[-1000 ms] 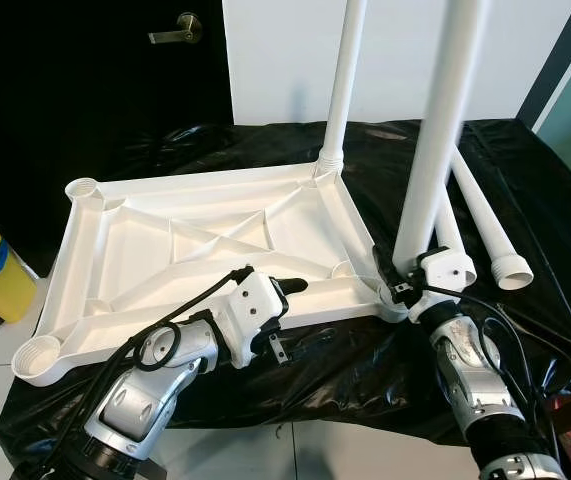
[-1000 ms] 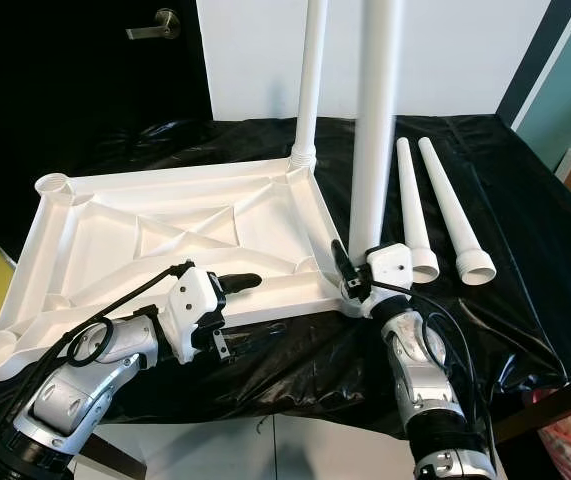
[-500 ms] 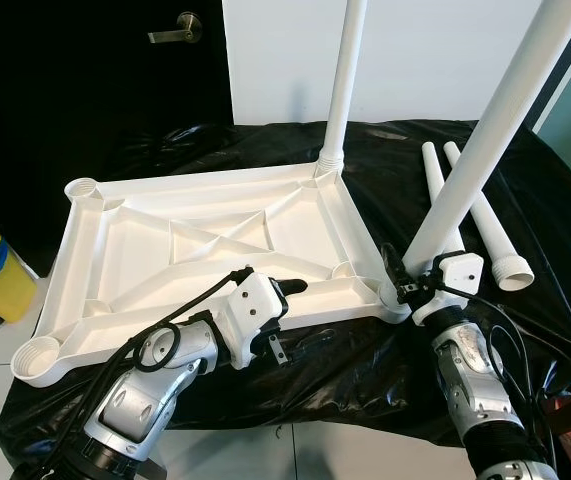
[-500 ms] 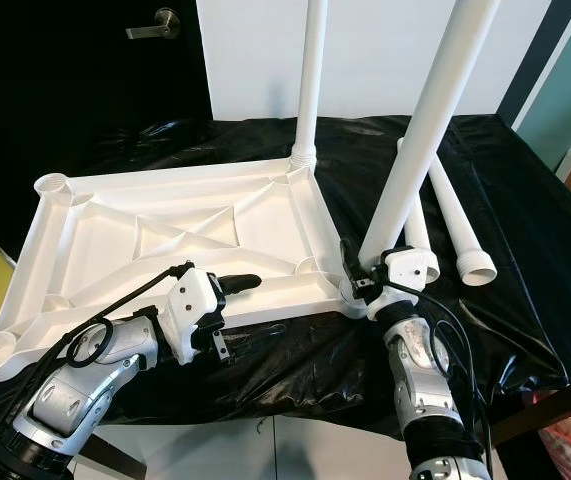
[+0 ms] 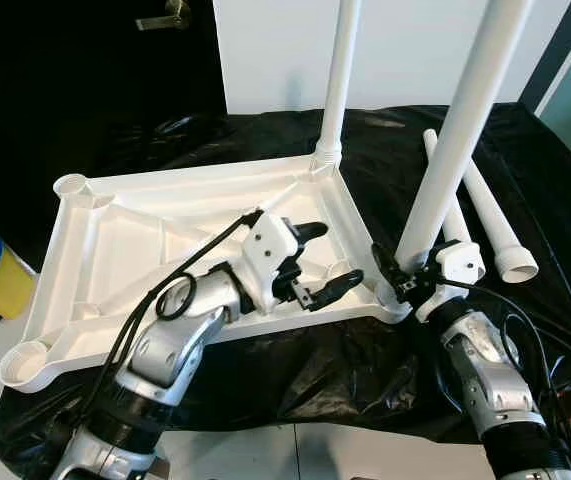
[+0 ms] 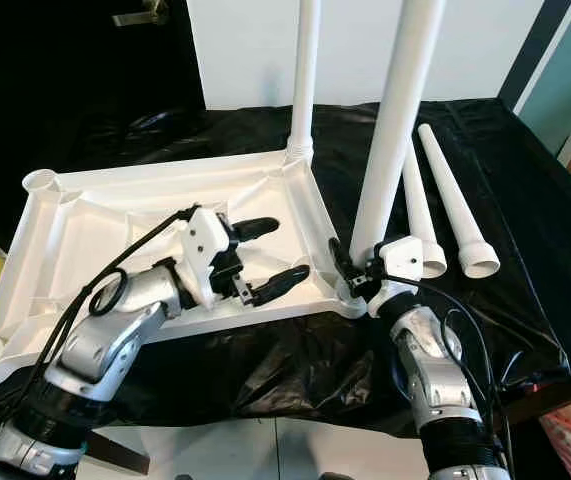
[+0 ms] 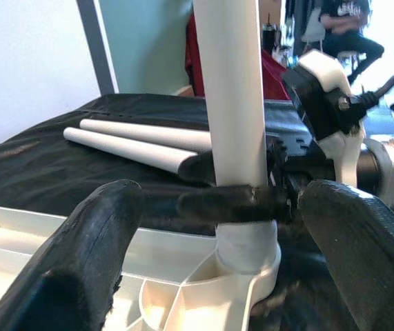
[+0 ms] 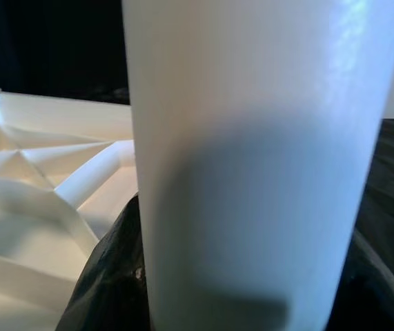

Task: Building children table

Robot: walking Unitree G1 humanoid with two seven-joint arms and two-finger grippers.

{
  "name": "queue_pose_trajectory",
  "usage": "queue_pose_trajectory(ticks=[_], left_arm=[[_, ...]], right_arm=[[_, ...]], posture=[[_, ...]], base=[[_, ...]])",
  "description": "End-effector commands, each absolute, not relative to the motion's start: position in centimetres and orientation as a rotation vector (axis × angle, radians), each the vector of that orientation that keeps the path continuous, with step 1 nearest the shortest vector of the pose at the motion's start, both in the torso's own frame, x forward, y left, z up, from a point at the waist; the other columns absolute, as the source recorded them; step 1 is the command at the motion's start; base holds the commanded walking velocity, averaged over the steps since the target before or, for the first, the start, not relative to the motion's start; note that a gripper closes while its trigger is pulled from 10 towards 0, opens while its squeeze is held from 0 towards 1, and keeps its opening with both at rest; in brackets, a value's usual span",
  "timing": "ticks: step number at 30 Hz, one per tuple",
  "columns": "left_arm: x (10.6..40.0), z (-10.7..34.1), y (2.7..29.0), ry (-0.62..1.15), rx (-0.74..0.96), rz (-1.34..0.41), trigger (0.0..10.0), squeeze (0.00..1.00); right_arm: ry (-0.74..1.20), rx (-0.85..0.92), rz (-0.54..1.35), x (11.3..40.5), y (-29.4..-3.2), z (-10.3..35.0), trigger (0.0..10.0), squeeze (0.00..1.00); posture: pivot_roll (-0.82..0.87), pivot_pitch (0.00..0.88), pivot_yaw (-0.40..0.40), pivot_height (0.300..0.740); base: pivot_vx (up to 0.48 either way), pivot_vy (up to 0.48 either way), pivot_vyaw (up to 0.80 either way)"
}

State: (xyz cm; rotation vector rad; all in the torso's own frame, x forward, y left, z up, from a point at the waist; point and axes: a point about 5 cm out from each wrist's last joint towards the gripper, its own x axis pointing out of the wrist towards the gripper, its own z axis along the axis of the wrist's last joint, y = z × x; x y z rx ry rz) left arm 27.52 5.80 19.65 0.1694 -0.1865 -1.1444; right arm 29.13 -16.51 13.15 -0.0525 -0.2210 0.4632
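Left hand (image 5: pixel 313 262) has been raised over the upturned tabletop (image 5: pixel 125 230), fingers spread. Right hand (image 5: pixel 403 283) is clamped on one near-upright leg (image 5: pixel 455 140); second leg (image 5: pixel 337 90) stands socketed; two legs (image 5: pixel 490 215) lie on the surface (image 5: pixel 525 160).

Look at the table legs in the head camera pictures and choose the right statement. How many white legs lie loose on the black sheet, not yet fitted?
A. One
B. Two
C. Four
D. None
B. Two loose legs lie side by side on the black sheet, while one leg stands in a far corner socket and the right gripper holds another leg at the near corner.
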Motion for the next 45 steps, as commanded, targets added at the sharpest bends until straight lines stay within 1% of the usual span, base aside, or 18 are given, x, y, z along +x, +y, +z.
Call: queue_pose_trajectory(ticks=[1,2,6,8,9,14,16,20,25,29,30,32,33,34,35,36,41,45], left_arm=[[27.5,20.2,5.2,-0.205,0.150,-1.206,10.0,0.00],[27.5,20.2,5.2,-0.205,0.150,-1.206,10.0,0.00],[27.5,21.7,3.2,-0.246,0.099,-1.344,10.0,0.00],[27.5,21.7,3.2,-0.246,0.099,-1.344,10.0,0.00],[27.6,22.3,2.7,-0.258,0.094,-1.376,10.0,0.00],[28.1,23.2,2.1,-0.279,0.101,-1.414,10.0,0.00],[28.8,24.0,1.7,-0.295,0.111,-1.427,10.0,0.00],[29.1,24.3,1.6,-0.300,0.115,-1.429,10.0,0.00],[30.0,25.7,1.3,-0.303,0.057,-1.429,10.0,0.00],[30.3,26.6,1.4,-0.311,-0.038,-1.454,10.0,0.00],[30.3,27.2,1.6,-0.317,-0.108,-1.475,10.0,0.00],[30.3,27.2,1.6,-0.317,-0.108,-1.475,10.0,0.00],[30.3,27.7,1.7,-0.325,-0.158,-1.490,10.0,0.00],[30.3,28.2,2.0,-0.331,-0.216,-1.502,1.6,0.00],[30.3,28.2,2.0,-0.331,-0.216,-1.502,1.6,0.00],[30.3,28.6,2.2,-0.336,-0.258,-1.511,0.0,0.00],[30.3,28.8,2.6,-0.336,-0.288,-1.522,0.0,0.00],[30.3,28.5,2.6,-0.322,-0.257,-1.512,0.0,0.00]], right_arm=[[-0.166,-0.055,0.547,29.1,-15.6,12.5,10.0,0.00],[-0.166,-0.055,0.547,29.1,-15.6,12.5,10.0,0.00],[-0.152,-0.133,0.685,29.6,-15.3,13.9,10.0,0.00],[-0.152,-0.133,0.685,29.6,-15.3,13.9,10.0,0.00],[-0.145,-0.169,0.743,29.7,-15.1,14.2,10.0,0.00],[-0.125,-0.207,0.838,29.8,-14.8,14.8,10.0,0.00],[-0.105,-0.239,0.917,29.7,-14.6,15.2,10.0,0.00],[-0.100,-0.249,0.939,29.8,-14.6,15.4,10.0,0.00],[-0.084,-0.289,0.992,30.3,-14.8,16.1,10.0,0.00],[-0.062,-0.290,1.035,30.4,-14.9,16.4,10.0,0.00],[-0.053,-0.292,1.051,30.5,-15.0,16.5,10.0,0.00],[-0.053,-0.292,1.051,30.5,-15.0,16.5,10.0,0.00],[-0.047,-0.294,1.060,30.5,-15.0,16.6,10.0,0.00],[-0.040,-0.296,1.065,30.5,-15.0,16.5,10.0,0.00],[-0.040,-0.296,1.065,30.5,-15.0,16.5,10.0,0.00],[-0.036,-0.298,1.069,30.5,-14.9,16.4,10.0,0.00],[-0.032,-0.295,1.071,30.5,-14.7,16.2,10.0,0.00],[-0.035,-0.284,1.050,30.5,-14.6,16.1,10.0,0.00]], posture=[[-0.05,0.031,-0.023,0.740],[-0.05,0.031,-0.023,0.740],[-0.05,0.026,-0.023,0.740],[-0.05,0.026,-0.023,0.740],[-0.05,0.024,-0.021,0.740],[-0.05,0.020,-0.022,0.740],[-0.06,0.014,-0.018,0.740],[-0.06,0.014,-0.018,0.740],[-0.06,0.007,-0.013,0.740],[-0.06,0.006,-0.009,0.740],[-0.05,0.005,-0.006,0.740],[-0.05,0.005,-0.006,0.740],[-0.05,0.005,-0.006,0.740],[-0.05,0.002,-0.003,0.740],[-0.05,0.002,-0.003,0.740],[-0.05,0.001,0.002,0.740],[-0.05,0.001,0.006,0.740],[-0.05,0.006,0.010,0.740]], base=[[0.000,0.000,0.00],[0.000,0.000,0.00],[0.000,0.000,0.00],[0.000,0.000,0.00],[0.000,0.000,0.00],[0.000,0.000,0.00],[0.000,0.000,0.00],[0.000,0.000,0.00],[0.000,0.000,0.00],[0.000,0.000,0.00],[0.000,0.000,0.00],[0.000,0.000,0.00],[0.000,0.000,0.00],[0.000,0.000,0.00],[0.000,0.000,0.00],[0.000,0.000,0.00],[0.000,0.000,0.00],[0.000,0.000,0.00]])
